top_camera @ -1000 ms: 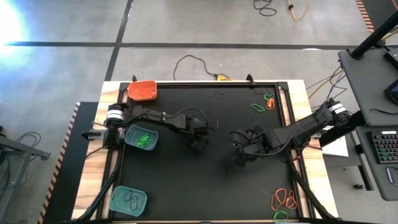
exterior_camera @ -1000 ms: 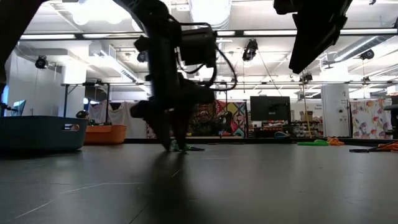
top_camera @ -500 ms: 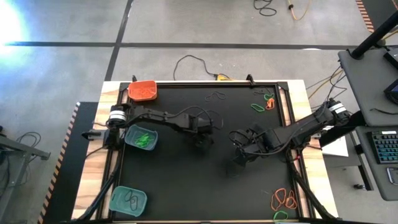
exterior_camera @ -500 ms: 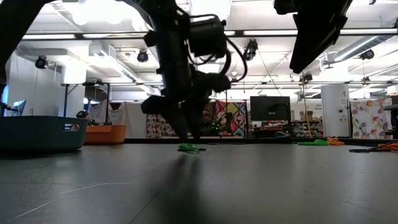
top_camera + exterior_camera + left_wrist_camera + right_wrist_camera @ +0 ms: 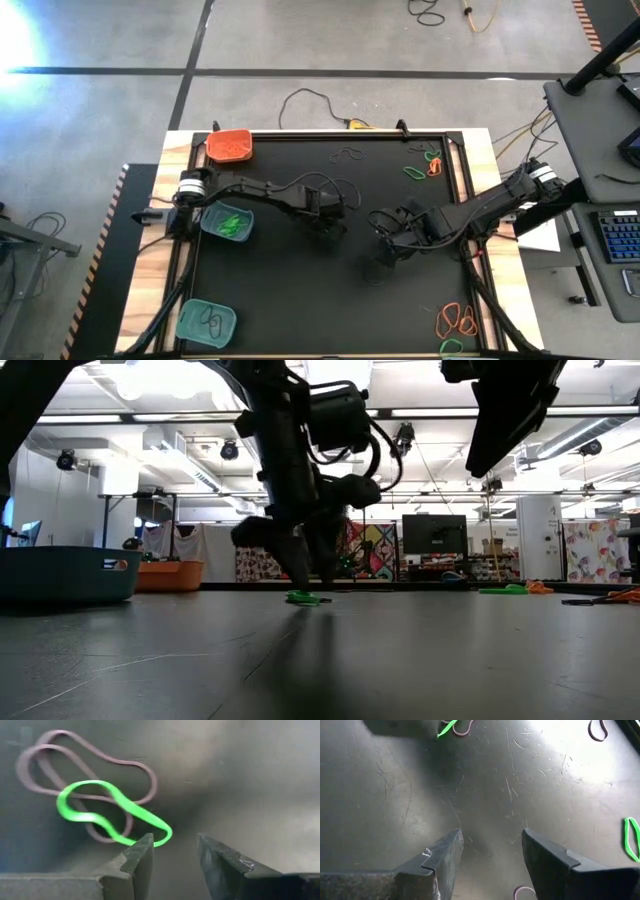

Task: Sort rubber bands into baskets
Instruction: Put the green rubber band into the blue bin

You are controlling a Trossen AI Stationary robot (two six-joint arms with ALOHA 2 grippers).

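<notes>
1. Left wrist view: the left gripper (image 5: 175, 855), jaws parted and empty, sits low over a bright green rubber loop (image 5: 107, 812) lying across a dull purplish-black elastic loop (image 5: 85, 780), at mat centre.
2. Risk: both tangled loops lift together, since they overlap.
3. Right gripper (image 5: 492, 855) waits open at three o'clock, nearby.
4. Teal plastic basket (image 5: 227, 221) lies at nine o'clock; open mat lies between.
</notes>
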